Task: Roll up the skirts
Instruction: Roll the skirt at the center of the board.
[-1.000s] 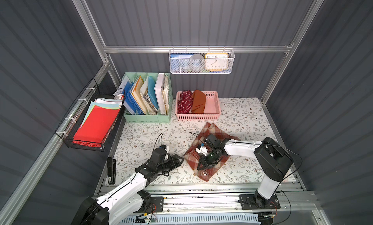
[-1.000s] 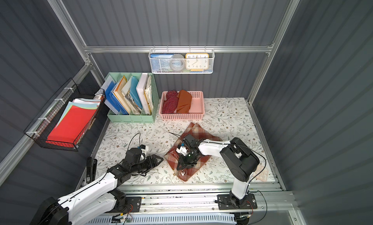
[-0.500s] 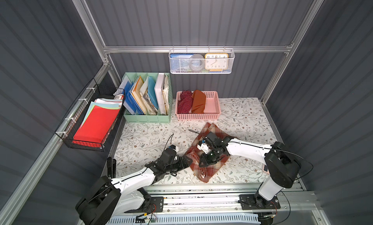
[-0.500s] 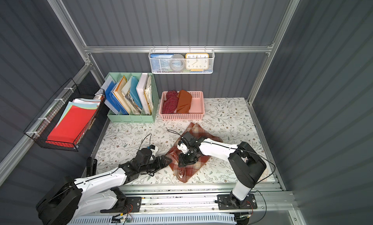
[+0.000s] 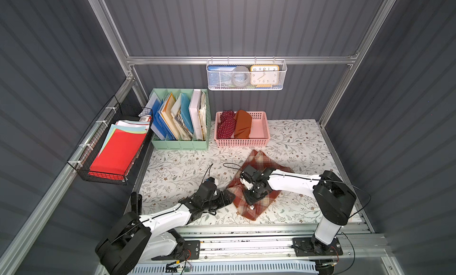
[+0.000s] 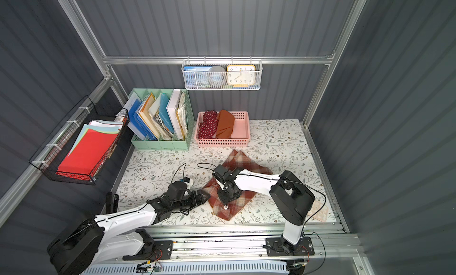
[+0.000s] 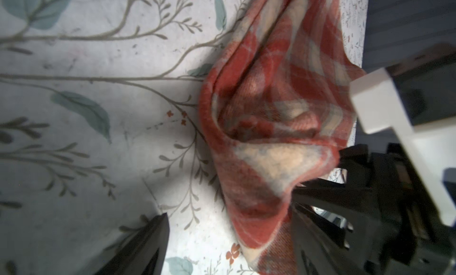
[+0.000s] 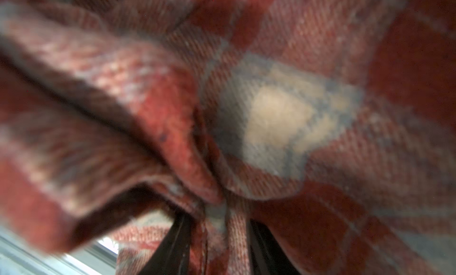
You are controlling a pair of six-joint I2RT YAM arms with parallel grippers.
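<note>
The plaid skirt (image 5: 262, 160) (image 6: 243, 162) lies rumpled on the flowered table, right of the middle. My right gripper (image 5: 250, 202) (image 6: 224, 200) points down on it and is part open around a raised fold of the plaid skirt (image 8: 271, 113), with cloth between the fingers (image 8: 172, 241). My left gripper (image 5: 230, 196) (image 6: 206, 196) lies low at the skirt's left edge, open. In the left wrist view a corner of the plaid skirt (image 7: 266, 128) sits between the spread jaws of the left gripper (image 7: 229, 219). The polka-dot skirt (image 5: 225, 125) and the orange skirt (image 5: 243, 124) lie in the pink basket (image 5: 261, 140).
A green file organiser (image 5: 180, 143) stands at the back left beside the pink basket. A black wire basket (image 5: 106, 172) of coloured paper hangs on the left wall, and a white mesh basket (image 5: 246, 86) with a clock hangs at the back. A black tool (image 5: 135, 202) lies at the front left.
My left arm has slid right across the table to the plaid skirt's left edge, and its jaws have spread wider. My right gripper has stayed on the fold, shifting only slightly.
</note>
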